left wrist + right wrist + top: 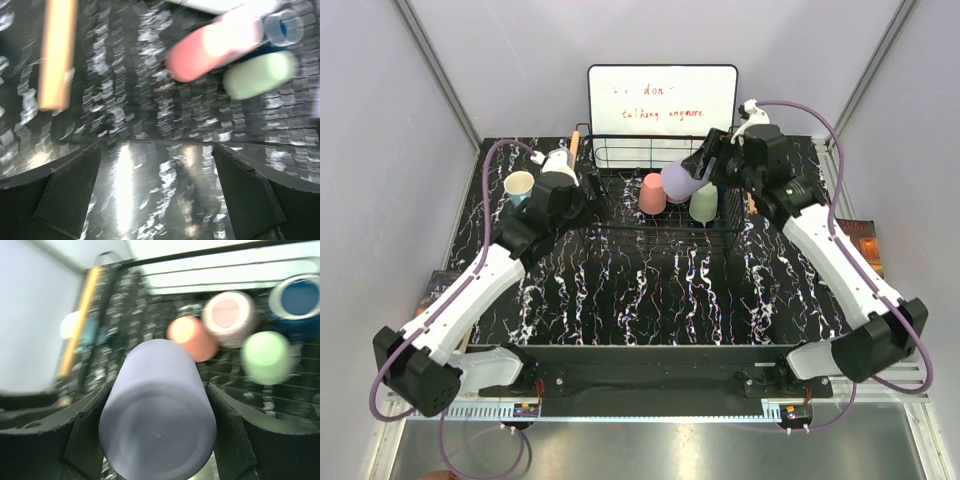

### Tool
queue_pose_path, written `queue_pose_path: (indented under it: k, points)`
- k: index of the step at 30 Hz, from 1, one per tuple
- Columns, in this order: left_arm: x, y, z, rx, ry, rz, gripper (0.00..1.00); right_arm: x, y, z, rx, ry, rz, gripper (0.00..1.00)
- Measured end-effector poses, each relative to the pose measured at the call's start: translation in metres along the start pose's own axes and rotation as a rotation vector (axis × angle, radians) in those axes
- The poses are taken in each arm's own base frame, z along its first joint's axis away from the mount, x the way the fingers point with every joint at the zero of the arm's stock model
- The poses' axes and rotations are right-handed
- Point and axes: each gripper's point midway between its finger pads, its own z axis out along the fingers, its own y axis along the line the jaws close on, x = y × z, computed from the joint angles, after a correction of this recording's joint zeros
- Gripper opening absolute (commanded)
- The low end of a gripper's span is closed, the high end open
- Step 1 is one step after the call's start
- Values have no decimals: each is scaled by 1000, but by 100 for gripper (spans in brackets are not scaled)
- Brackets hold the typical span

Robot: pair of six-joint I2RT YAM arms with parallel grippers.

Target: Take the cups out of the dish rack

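The black wire dish rack point(620, 225) stands at the back middle of the table. My right gripper point(694, 172) is shut on the lavender cup point(678, 181) and holds it tilted above the rack; in the right wrist view the cup point(157, 415) fills the space between the fingers. The salmon pink cup point(652, 194) and a pale green cup point(703, 204) stand upside down in the rack. The mauve cup point(227, 317) and the dark navy cup point(295, 302) show in the right wrist view. The light blue cup point(520, 186) stands upright on the table left of the rack. My left gripper point(586, 190) is open and empty at the rack's left end.
A white board with writing point(662, 100) leans behind the rack. The rack's wooden handle point(575, 144) is by my left wrist and also shows in the left wrist view point(57, 52). A book point(861, 240) lies at the table's right edge. Grey walls close in both sides.
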Motion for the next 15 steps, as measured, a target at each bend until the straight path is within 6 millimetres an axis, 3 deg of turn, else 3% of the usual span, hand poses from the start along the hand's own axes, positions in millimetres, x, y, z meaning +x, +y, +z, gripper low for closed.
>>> queue_pose_path:
  k: [4, 10, 15]
  points:
    - [-9, -33, -20, 237, -89, -49, 99, 13, 22, -18, -164, -9, 63, 0]
    - [-27, -78, -51, 560, -220, -116, 99, 38, 49, -29, -401, -7, 180, 0]
    - [-31, -100, -63, 739, -274, -166, 97, 53, 64, -35, -558, 6, 280, 0]
